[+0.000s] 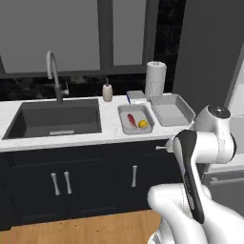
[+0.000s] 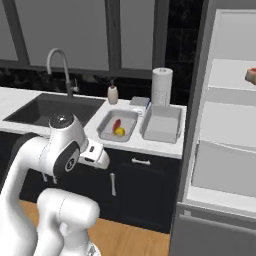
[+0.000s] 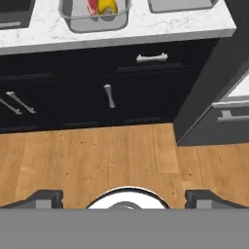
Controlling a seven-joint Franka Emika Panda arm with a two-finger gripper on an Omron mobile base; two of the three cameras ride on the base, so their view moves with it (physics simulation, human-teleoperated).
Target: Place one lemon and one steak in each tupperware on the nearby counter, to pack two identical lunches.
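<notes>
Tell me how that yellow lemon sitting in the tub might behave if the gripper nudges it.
The lemon looks smooth and round, so it would probably roll. It lies against the steak strip, and the tupperware walls likely stop it. It may slip between narrow fingertips.

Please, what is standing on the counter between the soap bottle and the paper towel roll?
In the left base view, a small white box with a blue edge stands between the soap bottle and the paper towel roll, just behind the tupperware holding lemon and steak.

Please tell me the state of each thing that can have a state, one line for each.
Left tupperware: holds one lemon and the strip steak.
Right tupperware: empty.
Fridge: open, blocky steak on a shelf.
Faucet: no water seen.
Pincer: open, empty.
</notes>
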